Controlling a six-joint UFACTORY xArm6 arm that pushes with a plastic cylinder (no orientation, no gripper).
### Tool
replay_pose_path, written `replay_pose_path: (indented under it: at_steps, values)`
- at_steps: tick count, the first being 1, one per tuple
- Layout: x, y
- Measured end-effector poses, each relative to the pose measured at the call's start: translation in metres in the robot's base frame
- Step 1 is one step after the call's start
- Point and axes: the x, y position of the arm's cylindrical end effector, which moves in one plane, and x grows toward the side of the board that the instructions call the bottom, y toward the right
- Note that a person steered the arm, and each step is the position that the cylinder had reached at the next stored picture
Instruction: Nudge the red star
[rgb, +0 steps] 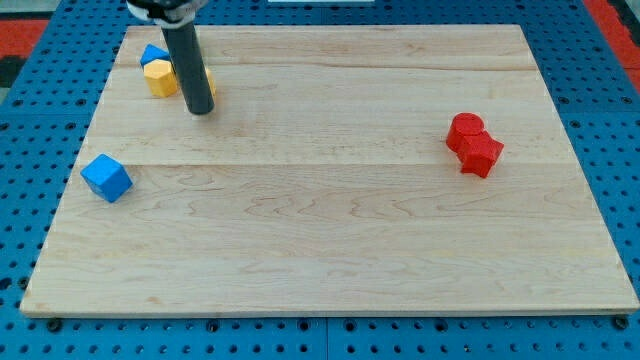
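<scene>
My tip (201, 110) is resting on the wooden board (330, 250) near the view's top left corner; it is a bare rod end with nothing that opens, closes or clamps, so it is holding nothing. Just to the tip's left a yellow block (160, 77) is sitting, partly hidden behind the rod, and whether the two are touching I cannot tell. A blue block (153, 54), only partly showing, is lying against the yellow one on its upper side. A blue cube (106, 177) is standing alone lower down by the board's left edge, well apart from the tip. Far across the board, toward the view's right, two red blocks are sitting pressed together: a rounded one, the red cylinder (465, 129), and, just below and to its right, a more angular one that I am taking for the red star (481, 154), though its shape is hard to make out. The red star is lying well apart from my tip, to its right and slightly lower.
</scene>
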Motion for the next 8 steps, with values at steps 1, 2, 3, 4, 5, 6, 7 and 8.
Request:
replay_pose_path:
  at_steps: [1,2,3,4,5,6,7,8]
  values:
    - [-0.011,0.004]
    - [0.004,0.019]
    - [0.010,0.056]
    - [0.010,0.065]
    - [0.011,0.066]
    - [0.052,0.152]
    - [0.092,0.191]
    - [0.100,0.216]
